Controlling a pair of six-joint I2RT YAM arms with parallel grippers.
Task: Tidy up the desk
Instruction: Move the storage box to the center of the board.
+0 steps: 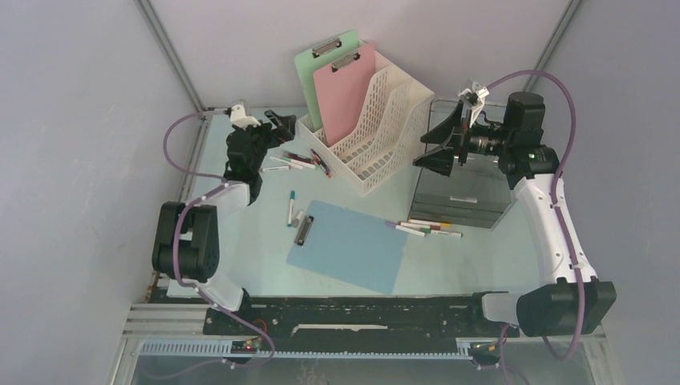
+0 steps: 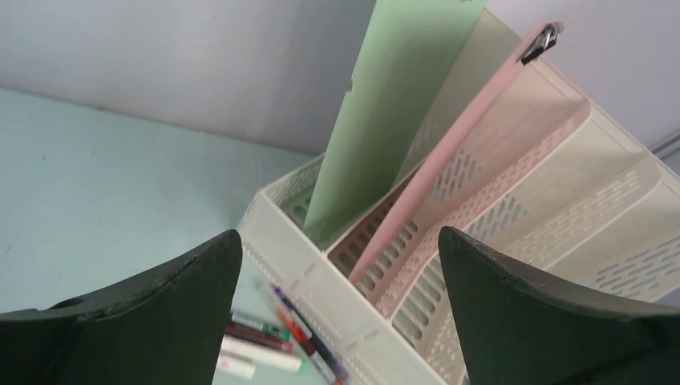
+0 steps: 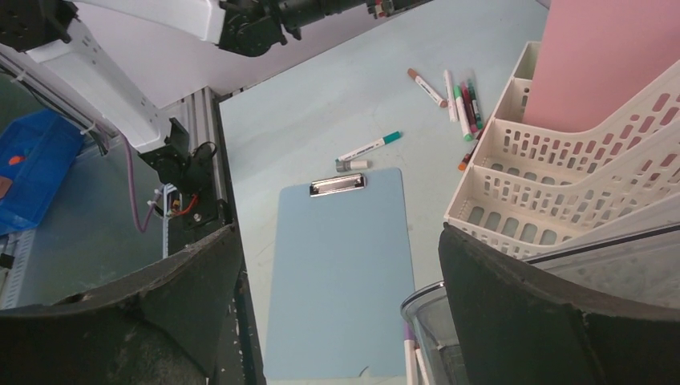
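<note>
Across the whole scene we see the pale mint desk surface [image 1: 240, 249], running from the arm bases at the near edge to the back walls. At far left, the left gripper [image 2: 338, 234] hangs released near the back corner, jaws spread wide with nothing between them, facing the left end of the white mesh file rack [image 1: 383, 140]. Below it a loose cluster of markers [image 1: 301, 160] lies on the surface against the foot of the rack. Nearer the middle we find a single green-capped marker [image 1: 290, 206] with a short pale stub [image 1: 298, 217] beside it, just off the clip end of the blue clipboard [image 1: 353, 247], which lies flat and slightly skewed. Behind that, the rack holds a green clipboard [image 1: 319, 76] and a pink clipboard [image 1: 350, 95] standing on edge in its rear slots, the pink in front of the green. To the right of the blue clipboard a second bunch of markers [image 1: 425, 228] lies at the base of a smoky translucent drawer unit [image 1: 469, 196]. The right gripper [image 3: 338, 233] is raised by that unit's top left edge, also released, jaws wide and empty.
</note>
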